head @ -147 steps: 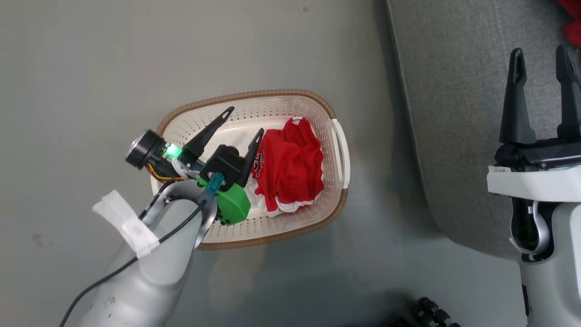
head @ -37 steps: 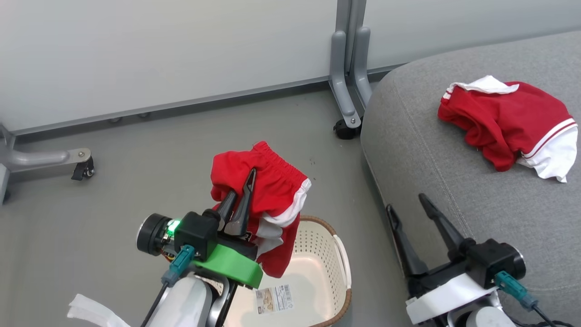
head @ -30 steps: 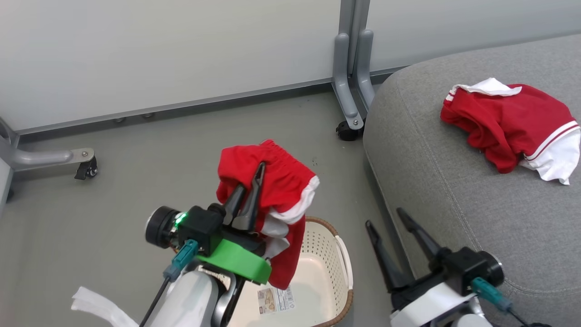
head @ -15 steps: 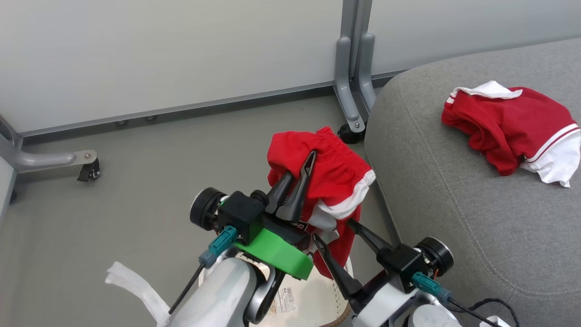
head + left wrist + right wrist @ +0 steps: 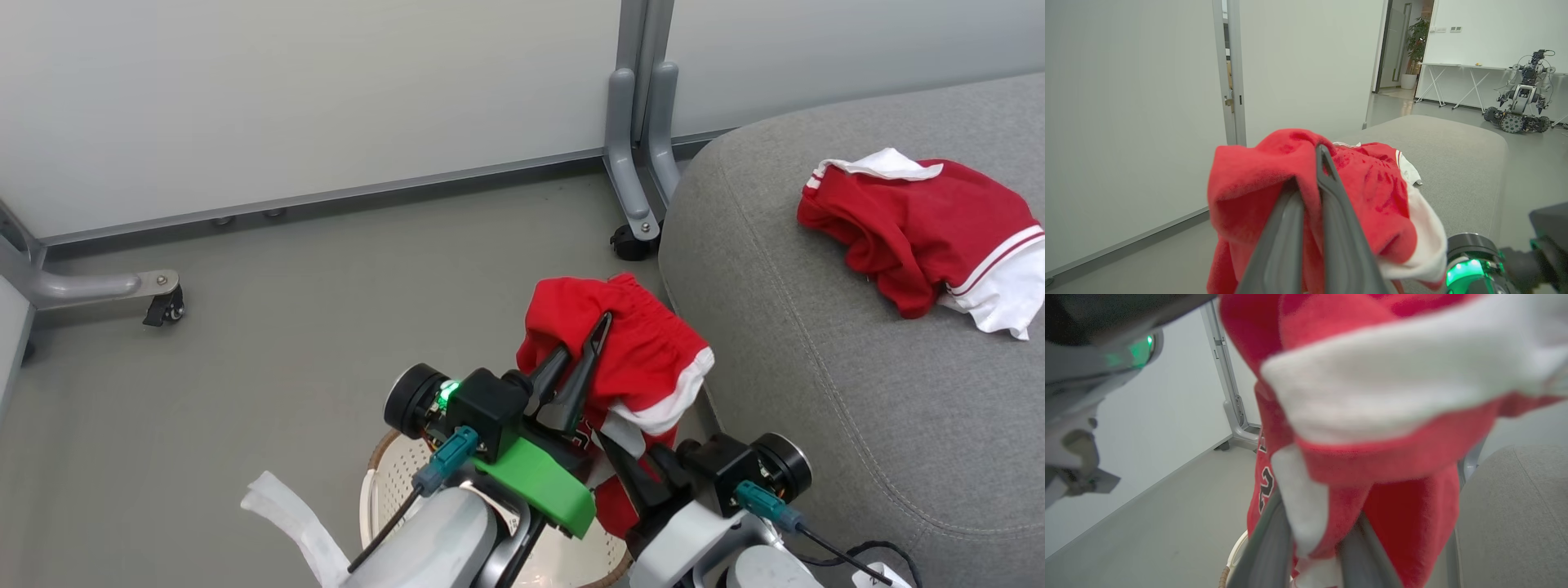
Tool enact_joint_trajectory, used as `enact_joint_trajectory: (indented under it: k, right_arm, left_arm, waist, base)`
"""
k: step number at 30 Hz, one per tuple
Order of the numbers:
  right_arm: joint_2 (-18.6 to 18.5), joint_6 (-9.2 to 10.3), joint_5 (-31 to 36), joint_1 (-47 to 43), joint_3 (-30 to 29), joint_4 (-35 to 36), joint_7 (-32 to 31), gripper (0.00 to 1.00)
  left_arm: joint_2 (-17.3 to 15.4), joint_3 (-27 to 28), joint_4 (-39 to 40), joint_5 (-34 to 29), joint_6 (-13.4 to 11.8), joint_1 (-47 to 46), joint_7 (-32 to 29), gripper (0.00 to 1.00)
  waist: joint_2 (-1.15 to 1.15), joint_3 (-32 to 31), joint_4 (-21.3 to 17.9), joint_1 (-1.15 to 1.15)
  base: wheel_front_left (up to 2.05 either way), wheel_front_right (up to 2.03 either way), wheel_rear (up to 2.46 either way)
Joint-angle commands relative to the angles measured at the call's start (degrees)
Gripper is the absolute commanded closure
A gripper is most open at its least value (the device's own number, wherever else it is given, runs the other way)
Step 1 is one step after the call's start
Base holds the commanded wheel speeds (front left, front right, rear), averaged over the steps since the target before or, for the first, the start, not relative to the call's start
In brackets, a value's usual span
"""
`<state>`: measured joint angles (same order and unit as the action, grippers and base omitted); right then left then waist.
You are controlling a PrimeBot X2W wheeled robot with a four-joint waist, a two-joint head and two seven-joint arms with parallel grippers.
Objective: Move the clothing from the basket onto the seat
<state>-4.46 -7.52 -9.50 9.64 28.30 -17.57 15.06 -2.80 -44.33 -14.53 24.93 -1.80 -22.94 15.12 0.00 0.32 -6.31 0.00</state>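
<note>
My left gripper (image 5: 588, 335) is shut on a red garment (image 5: 645, 359) with white trim, held in the air just left of the grey seat (image 5: 816, 343). The left wrist view shows the left gripper (image 5: 1308, 167) pinching a fold of that garment (image 5: 1372, 192). My right gripper (image 5: 633, 453) reaches up under the hanging cloth. In the right wrist view its fingers (image 5: 1269, 547) press the cloth (image 5: 1392, 522) between them, tips hidden, beside black digits (image 5: 1265, 486). The basket (image 5: 377, 469) sits below my arms, mostly covered. A second red garment (image 5: 906, 220) lies on the seat.
Grey partition legs on casters stand at the seat's far corner (image 5: 633, 204) and at the left (image 5: 163, 302), along a pale wall panel. Bare grey floor spreads left of the basket. Another robot (image 5: 1519, 102) stands far across the room.
My left gripper lifted the garment out of the basket and carried it right, toward the seat. My right gripper swung left under it and narrowed its fingers onto the hanging cloth.
</note>
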Motion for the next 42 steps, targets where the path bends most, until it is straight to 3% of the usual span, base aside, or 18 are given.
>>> enact_joint_trajectory:
  k: [1, 21, 22, 42]
  right_arm:
    - [-0.4, 0.08, -0.6, -0.5, -0.2, -0.2, 0.2, 1.0]
    - [-0.8, 0.07, -2.1, -2.6, -5.1, 2.3, 0.2, 1.0]
    - [-0.6, 0.07, -2.2, -2.7, -6.0, 2.2, 0.2, 1.0]
    - [0.4, 0.07, -2.1, -2.6, -8.8, 2.1, 0.2, 1.0]
  left_arm:
    - [-0.2, 0.1, -0.6, -0.3, -0.4, -0.1, 0.0, 1.0]
    - [-0.2, 1.3, -8.0, -3.0, 0.6, -0.3, 0.0, 1.0]
    - [-0.2, 1.6, -8.8, -3.0, 0.6, -0.3, 0.0, 0.0]
    - [-0.4, 4.1, -9.4, -5.9, 1.0, 0.1, 0.0, 0.0]
  waist:
    - [0.0, 0.0, -0.1, 0.0]
    - [0.0, 1.8, -0.3, 0.0]
    - [0.0, 2.2, -0.2, 0.0]
    - [0.0, 2.9, -0.1, 0.0]
  base:
    - [0.0, 0.0, 0.0]
    - [0.0, 0.0, 0.0]
    - [0.0, 0.0, 0.0]
    - [0.0, 0.0, 0.0]
